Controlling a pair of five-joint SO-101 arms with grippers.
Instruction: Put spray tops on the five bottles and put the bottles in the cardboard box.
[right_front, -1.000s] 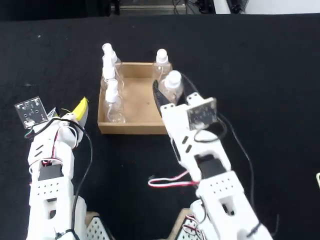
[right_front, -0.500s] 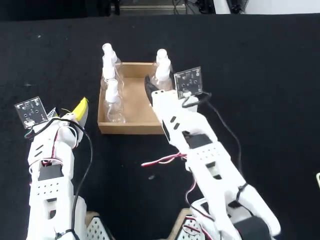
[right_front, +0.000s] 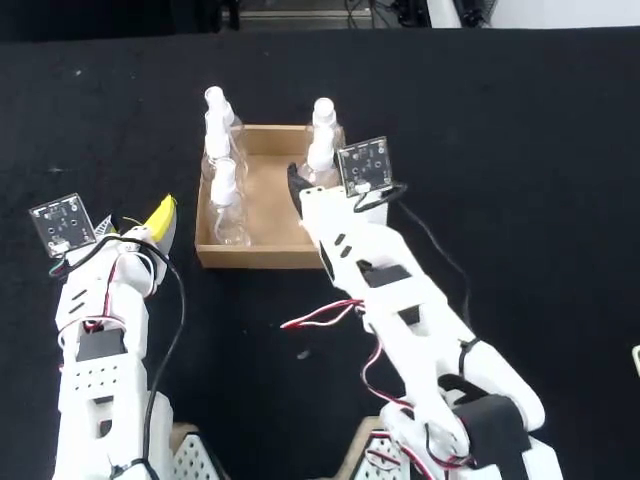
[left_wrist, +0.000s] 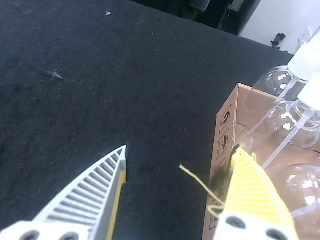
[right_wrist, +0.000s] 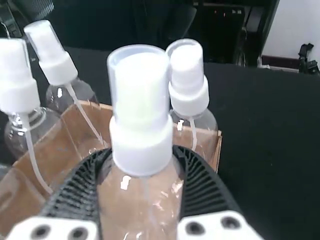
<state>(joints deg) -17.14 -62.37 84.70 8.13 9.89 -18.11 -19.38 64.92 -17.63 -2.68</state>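
Observation:
My right gripper (right_front: 316, 182) (right_wrist: 144, 159) is shut on a clear bottle with a white spray top (right_front: 320, 155) (right_wrist: 140, 120), held upright over the right side of the cardboard box (right_front: 270, 200) (right_wrist: 60, 140). Just behind it, at the box's far right corner, stands a second capped bottle (right_front: 323, 112) (right_wrist: 189, 85). Three capped bottles (right_front: 222, 190) (right_wrist: 50, 60) line the box's left wall. My left gripper (right_front: 160, 222) (left_wrist: 175, 175) rests open and empty over the black table, just left of the box (left_wrist: 225, 130).
Black cloth covers the table (right_front: 520, 180), with free room on both sides of the box. A red and white cable (right_front: 325, 315) loops beside the right arm near the front.
My right arm has carried the bottle forward and a little left, from the box's right edge to over its right side beside the rear bottle. The left arm has kept still.

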